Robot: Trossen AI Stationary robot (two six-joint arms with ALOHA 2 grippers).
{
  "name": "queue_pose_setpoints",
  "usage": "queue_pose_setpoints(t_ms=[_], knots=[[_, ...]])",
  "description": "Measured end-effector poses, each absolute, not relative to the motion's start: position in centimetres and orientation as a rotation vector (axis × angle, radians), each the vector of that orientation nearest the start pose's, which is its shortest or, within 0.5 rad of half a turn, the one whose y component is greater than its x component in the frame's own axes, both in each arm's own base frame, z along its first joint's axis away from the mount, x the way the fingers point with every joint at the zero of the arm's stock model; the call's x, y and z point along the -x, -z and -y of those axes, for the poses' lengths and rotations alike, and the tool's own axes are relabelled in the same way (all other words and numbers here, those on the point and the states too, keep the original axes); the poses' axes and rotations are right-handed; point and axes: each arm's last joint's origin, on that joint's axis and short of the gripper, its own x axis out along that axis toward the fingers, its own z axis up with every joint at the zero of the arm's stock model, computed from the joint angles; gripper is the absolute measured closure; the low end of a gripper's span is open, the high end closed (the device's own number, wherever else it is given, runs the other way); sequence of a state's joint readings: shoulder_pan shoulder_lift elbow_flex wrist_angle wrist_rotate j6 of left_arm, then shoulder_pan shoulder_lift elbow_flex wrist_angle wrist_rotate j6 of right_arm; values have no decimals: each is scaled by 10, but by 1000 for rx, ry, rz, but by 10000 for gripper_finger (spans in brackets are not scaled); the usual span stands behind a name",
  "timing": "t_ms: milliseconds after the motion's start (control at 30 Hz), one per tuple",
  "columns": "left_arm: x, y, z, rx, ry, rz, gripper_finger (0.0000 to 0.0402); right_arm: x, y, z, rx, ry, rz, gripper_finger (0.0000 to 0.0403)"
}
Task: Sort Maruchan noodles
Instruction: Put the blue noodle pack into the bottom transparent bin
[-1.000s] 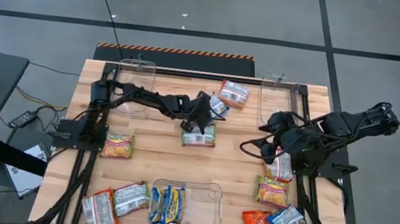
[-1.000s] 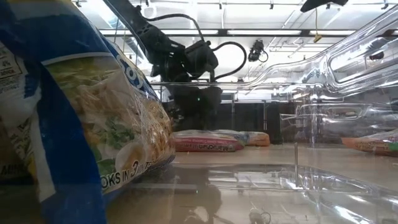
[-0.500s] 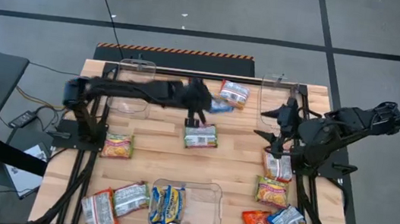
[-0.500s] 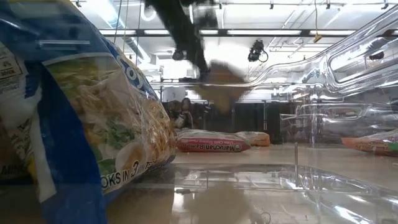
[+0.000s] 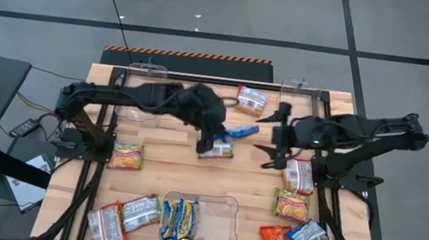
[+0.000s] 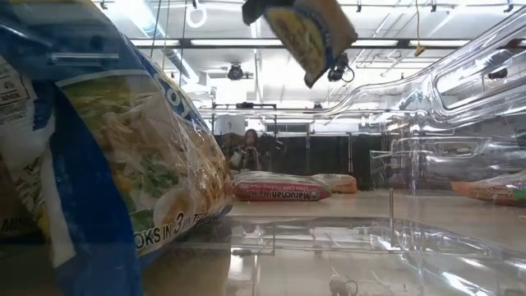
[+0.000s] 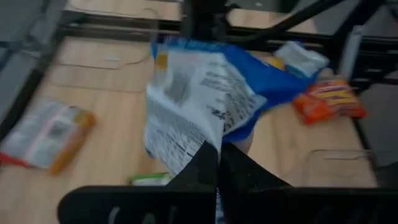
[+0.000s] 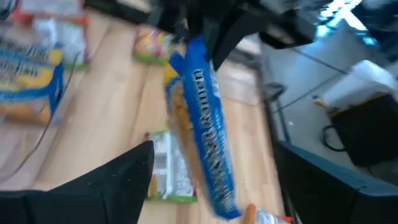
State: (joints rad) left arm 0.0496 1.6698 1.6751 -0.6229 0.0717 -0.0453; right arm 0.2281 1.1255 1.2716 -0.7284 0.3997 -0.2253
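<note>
So the left gripper (image 5: pixel 216 141) has its fingers pinched tight on a blue-and-yellow noodle packet (image 5: pixel 239 131), lifted off the worktop (image 5: pixel 168 159) mid-table. The packet's long axis points rightward, straight at the right gripper (image 5: pixel 271 146), whose fingers are spread wide and empty just beside its free end. Looks like a handover to me.

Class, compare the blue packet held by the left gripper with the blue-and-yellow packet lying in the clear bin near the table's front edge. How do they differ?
The held blue packet hangs in the air, pinched by the shut left gripper; the binned packet lies flat inside the clear bin. The held one sits mid-table facing the open right gripper; the binned one is untouched. Both are blue-and-yellow noodle packets.
</note>
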Motion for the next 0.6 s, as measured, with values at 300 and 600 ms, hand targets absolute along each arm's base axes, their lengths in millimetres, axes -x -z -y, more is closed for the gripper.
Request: queue_pose_setpoints(t_ms=[300, 600], knots=[[-383, -375, 22, 107, 49, -496, 400, -256, -351, -41, 451, -90, -724, 48], [-383, -372, 30, 101, 34, -521, 399, -266, -346, -44, 348, -89, -712, 134]])
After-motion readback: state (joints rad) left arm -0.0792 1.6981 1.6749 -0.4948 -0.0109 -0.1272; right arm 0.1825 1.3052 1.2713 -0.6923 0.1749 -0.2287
